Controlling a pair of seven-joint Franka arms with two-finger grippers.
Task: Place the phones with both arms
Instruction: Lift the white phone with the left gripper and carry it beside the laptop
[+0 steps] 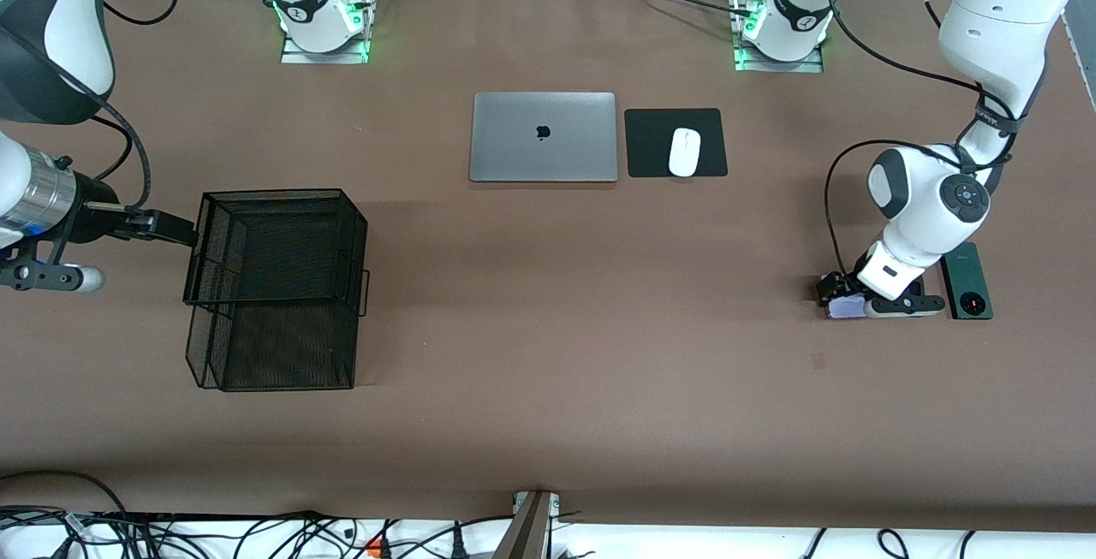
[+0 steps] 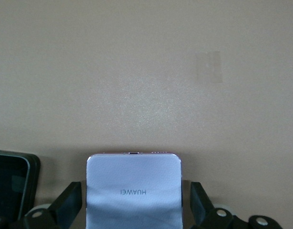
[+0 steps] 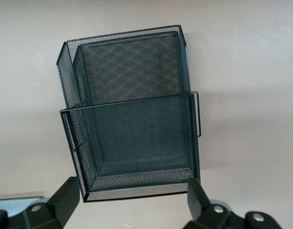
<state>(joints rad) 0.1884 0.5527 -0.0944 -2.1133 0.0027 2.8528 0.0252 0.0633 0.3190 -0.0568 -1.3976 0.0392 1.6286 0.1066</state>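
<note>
We judge the task is barely begun. The left gripper (image 2: 132, 210) is down at the left arm's end of the table, jaws apart around the lilac phone (image 2: 133, 193), not yet clamped. The green phone (image 1: 968, 281) lies just beside. The right gripper (image 3: 132, 200) hovers over the mesh basket (image 3: 132, 114), jaws apart and empty. A dark phone (image 2: 10, 183) is cut off.

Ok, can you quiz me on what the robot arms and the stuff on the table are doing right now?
1. True or false: the white mouse sits on the silver laptop.
2. Which phone lies between the open fingers of the left end effector? A green, B lilac, C black.
3. Fill in: the right end effector is open at the black mesh ____.

Key: 1 false, it is on the black mat. 2 B, the lilac phone. 3 basket.
</note>
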